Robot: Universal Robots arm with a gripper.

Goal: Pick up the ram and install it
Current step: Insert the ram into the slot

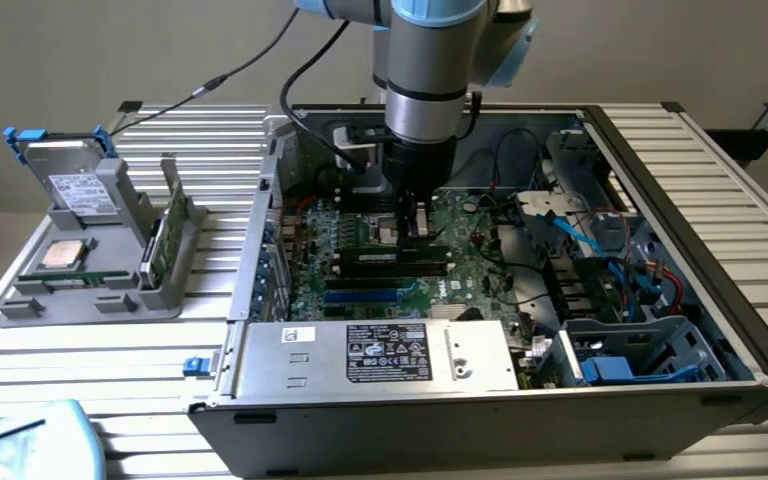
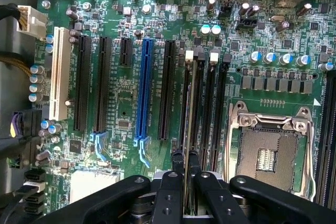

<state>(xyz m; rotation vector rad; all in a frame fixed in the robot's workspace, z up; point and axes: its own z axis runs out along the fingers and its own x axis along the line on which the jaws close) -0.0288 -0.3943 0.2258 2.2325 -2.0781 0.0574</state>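
Most of the task is judged to be done, since the ram [image 2: 189, 129] has been lifted and is found inside the open computer case [image 1: 704, 200] and not out on the tabletop [image 1: 91, 350]. In the wrist view the ram is seen edge-on as a thin strip, clamped between the jaws of the gripper [image 2: 185, 182], which are drawn close together on it. It is lined up along one of the black memory slots [image 2: 208, 103] on the motherboard [image 2: 126, 103], just beside the empty processor socket [image 2: 268, 150], with its far end near a white latch [image 2: 189, 54]. In the exterior view the gripper [image 1: 415, 222] is held low over the middle of the board, with the arm standing upright above it. Whether the ram is pressed fully home cannot be told: its lower edge is hidden by the slot walls, and it is not shown whether the latches are snapped shut. The install is therefore taken as begun but not confirmed, and the ram has not been let go. On the exterior view's left, a grey holder [image 1: 91, 300] is seen on the tabletop, with a second green board [image 1: 167, 235] stood upright in it.
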